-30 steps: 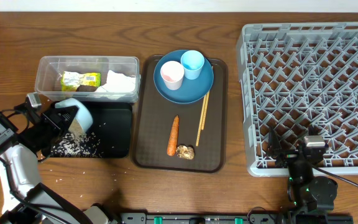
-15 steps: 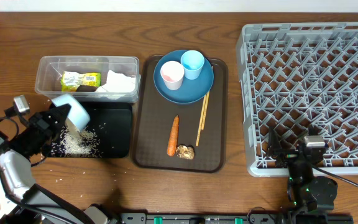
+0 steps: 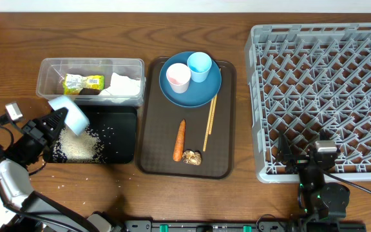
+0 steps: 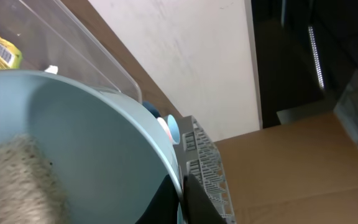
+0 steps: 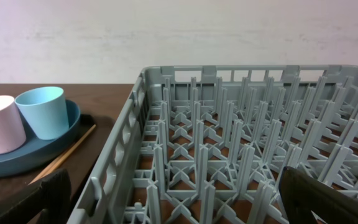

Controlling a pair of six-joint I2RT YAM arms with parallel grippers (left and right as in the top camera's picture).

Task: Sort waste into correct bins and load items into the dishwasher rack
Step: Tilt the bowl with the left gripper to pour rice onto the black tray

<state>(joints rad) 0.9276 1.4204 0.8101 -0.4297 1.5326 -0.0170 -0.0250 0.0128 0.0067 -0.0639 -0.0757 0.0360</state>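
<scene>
My left gripper is shut on the rim of the light blue bowl, holding it tipped above the left end of the black tray. White rice lies heaped on that tray, and some rice still clings inside the bowl. In the left wrist view my gripper pinches the rim between its fingers. The clear tub holds the yellow-green wrapper and the napkin. My right gripper stands open at the near edge of the dishwasher rack, nothing between its fingers.
A brown serving tray carries the blue plate with a pink cup and a light blue cup, the chopsticks, a carrot stick and a brown lump. A few grains lie on the table by the black tray.
My left arm has drawn back to the left with the bowl, lifting it and tipping it further. The rice pile on the black tray has grown. The right arm has not moved.
</scene>
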